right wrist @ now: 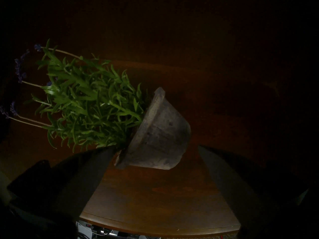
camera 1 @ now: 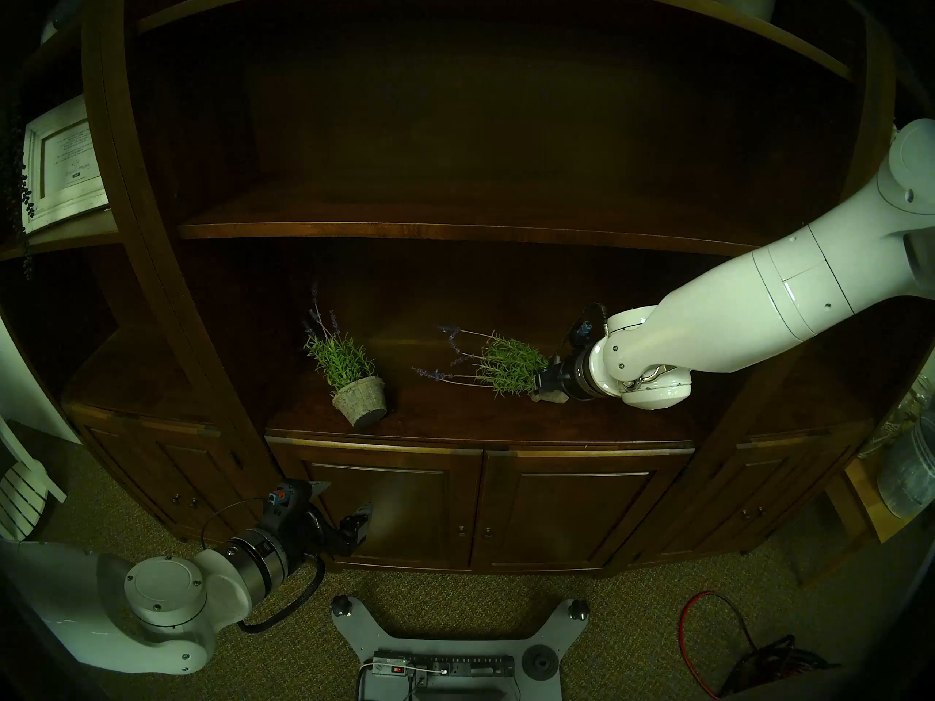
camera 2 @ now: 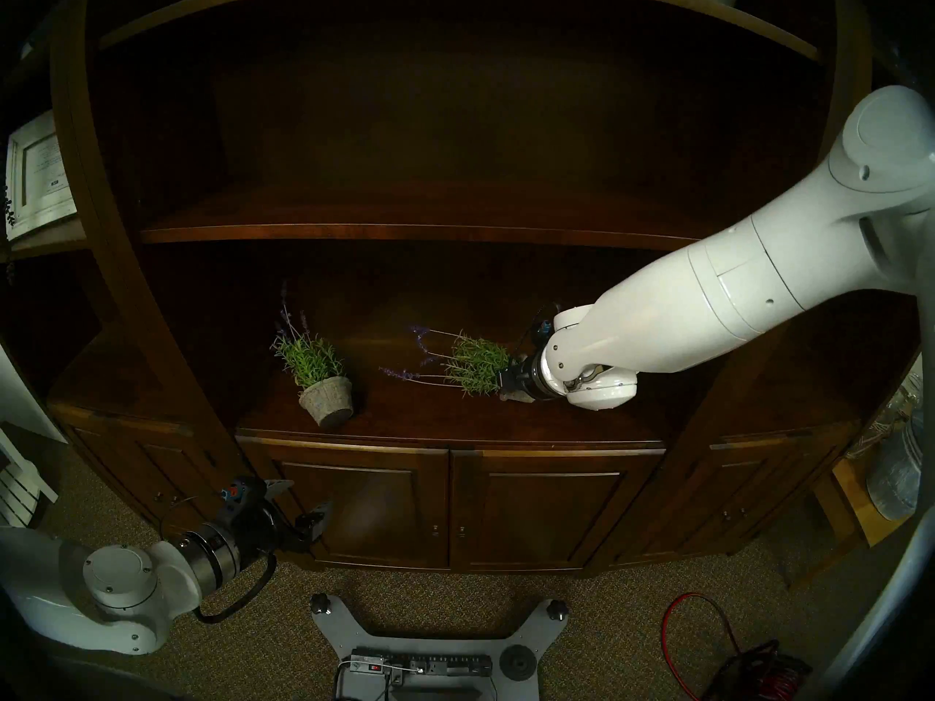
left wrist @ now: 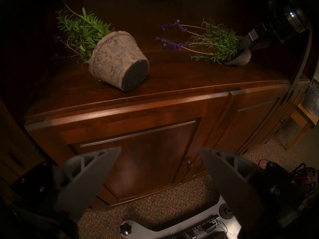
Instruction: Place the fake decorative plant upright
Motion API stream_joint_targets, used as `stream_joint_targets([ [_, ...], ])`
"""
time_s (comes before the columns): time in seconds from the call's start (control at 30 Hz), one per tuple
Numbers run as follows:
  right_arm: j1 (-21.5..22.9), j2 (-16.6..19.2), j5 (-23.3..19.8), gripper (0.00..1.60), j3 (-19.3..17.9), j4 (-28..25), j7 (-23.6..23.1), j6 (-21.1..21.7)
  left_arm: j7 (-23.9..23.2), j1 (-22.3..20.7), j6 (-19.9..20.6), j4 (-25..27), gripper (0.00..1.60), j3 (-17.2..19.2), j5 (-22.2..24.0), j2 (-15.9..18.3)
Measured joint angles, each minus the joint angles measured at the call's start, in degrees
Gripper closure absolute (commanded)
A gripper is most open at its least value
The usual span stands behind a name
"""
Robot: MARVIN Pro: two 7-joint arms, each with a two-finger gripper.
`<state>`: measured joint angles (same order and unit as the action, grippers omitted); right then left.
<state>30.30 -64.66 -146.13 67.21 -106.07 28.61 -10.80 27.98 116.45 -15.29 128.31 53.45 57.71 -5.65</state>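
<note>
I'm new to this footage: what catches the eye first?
Two small potted plants lie tipped over on the dark wooden cabinet: the left plant near the front edge, the right plant further right. The right gripper hangs open at the right plant's pot, while the left gripper waits open below.

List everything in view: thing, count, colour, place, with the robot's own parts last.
potted plants: 2, green with purple flowers in grey pots, both tipped over on the cabinet top; left plant, right plant
cabinet: 1, dark brown wood, centre
framed picture: 1, white, shelf far left
power strip: 1, black, robot base
cable: 1, red, floor right
left tool: open, low before cabinet doors
right tool: open, at right plant's pot
</note>
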Motion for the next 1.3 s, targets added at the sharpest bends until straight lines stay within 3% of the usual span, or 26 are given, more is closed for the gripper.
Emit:
stream_joint_targets([
  [0.17,0.79,-1.41,0.00,0.00,-0.23,-1.25,2.82,-0.14,0.00,0.00,0.00,0.00,0.00,0.00,0.00,0.00],
  [0.4,1.61,-2.96,-0.24,0.13,-1.07,-2.28,5.37,-0.13,0.00,0.00,0.00,0.00,0.00,0.00,0.00,0.00],
  [0.43,1.80,-3.20,-0.54,0.25,-1.28,-2.37,5.74,-0.06,0.00,0.00,0.00,0.00,0.00,0.00,0.00,0.00],
  [0.57,2.18,-3.65,-1.58,0.32,-1.76,-2.39,6.41,0.55,0.00,0.00,0.00,0.00,0.00,0.00,0.00,0.00],
  [0.8,2.45,-4.79,-3.99,0.60,-2.60,-1.75,7.56,2.96,0.00,0.00,0.00,0.00,0.00,0.00,0.00,0.00],
  [1.3,1.82,-6.21,-5.47,0.55,-2.95,0.05,7.49,4.83,0.00,0.00,0.00,0.00,0.00,0.00,0.00,0.00],
])
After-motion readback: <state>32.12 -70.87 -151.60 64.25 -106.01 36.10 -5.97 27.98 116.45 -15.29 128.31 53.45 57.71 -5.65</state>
